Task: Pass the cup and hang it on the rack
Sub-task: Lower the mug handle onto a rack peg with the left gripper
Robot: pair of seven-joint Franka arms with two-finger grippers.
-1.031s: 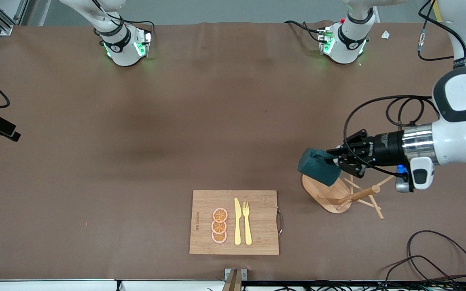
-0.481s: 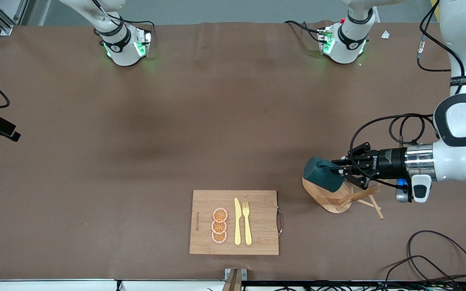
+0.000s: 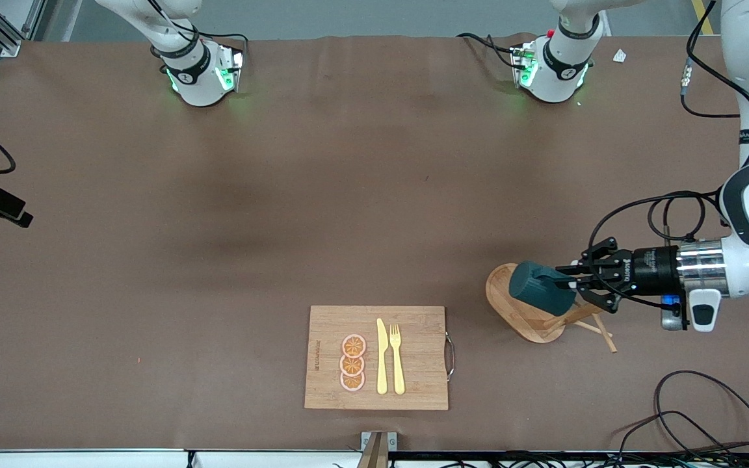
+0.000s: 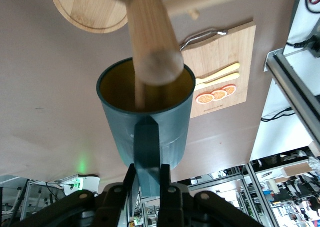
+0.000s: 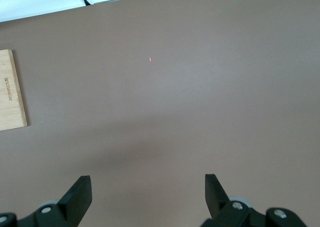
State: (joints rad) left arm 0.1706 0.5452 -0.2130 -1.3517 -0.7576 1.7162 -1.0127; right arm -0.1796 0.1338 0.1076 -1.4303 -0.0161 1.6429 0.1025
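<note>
Covering the whole table is a plain brown mat (image 3: 322, 214), with loose black cables (image 3: 706, 416) coiled at the edge nearest the front camera toward the left arm's end. A little farther in lies a rectangular wooden cutting board (image 3: 413, 383) with a metal handle, carrying three orange slices (image 3: 352, 363), a yellow knife (image 3: 381, 356) and a yellow fork (image 3: 397, 357). Beside the board, toward the left arm's end, stands the rack (image 3: 511, 305), its oval base flat on the mat and its post and pegs rising from it.

The left arm reaches in level from its end of the table, wrist turned sideways. The left gripper (image 3: 566, 285) is clamped on the handle of the teal cup (image 3: 540, 290), which it holds on its side over the rack's base. In the left wrist view the cup's (image 4: 150, 122) yellowish mouth faces the rack (image 4: 150, 42), and the rounded tip of the post sits right at the cup's rim, partly overlapping its opening; whether they touch I cannot tell.

The right arm waits at the other end of the table, its base out of the front camera's view. The right gripper (image 5: 147, 197) hangs spread wide over bare mat.
</note>
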